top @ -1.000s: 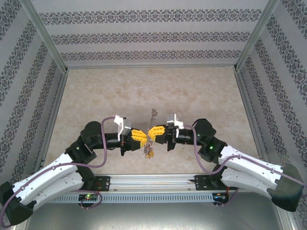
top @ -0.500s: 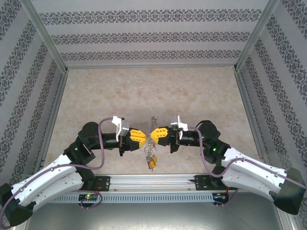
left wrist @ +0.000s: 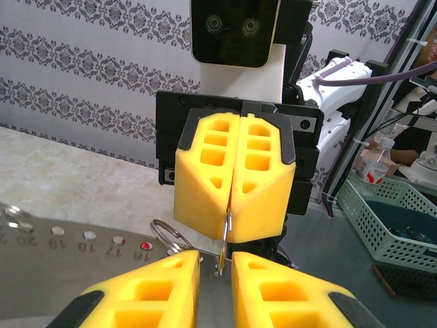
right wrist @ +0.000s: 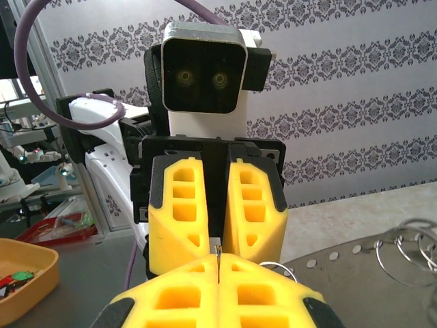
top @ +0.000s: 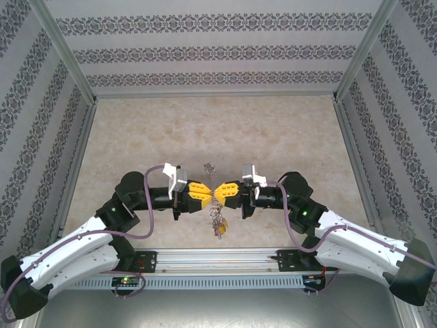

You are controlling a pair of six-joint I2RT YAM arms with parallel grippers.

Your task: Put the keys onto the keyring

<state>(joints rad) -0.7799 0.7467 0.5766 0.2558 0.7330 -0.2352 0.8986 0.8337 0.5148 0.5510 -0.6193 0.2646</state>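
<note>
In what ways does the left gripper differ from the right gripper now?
The left gripper shows a narrow gap between its fingers; the right gripper's fingers are pressed together. The right gripper pinches a thin metal piece at its tips; the left gripper's gap is wider than that piece. Both have yellow fingers and face each other.
</note>
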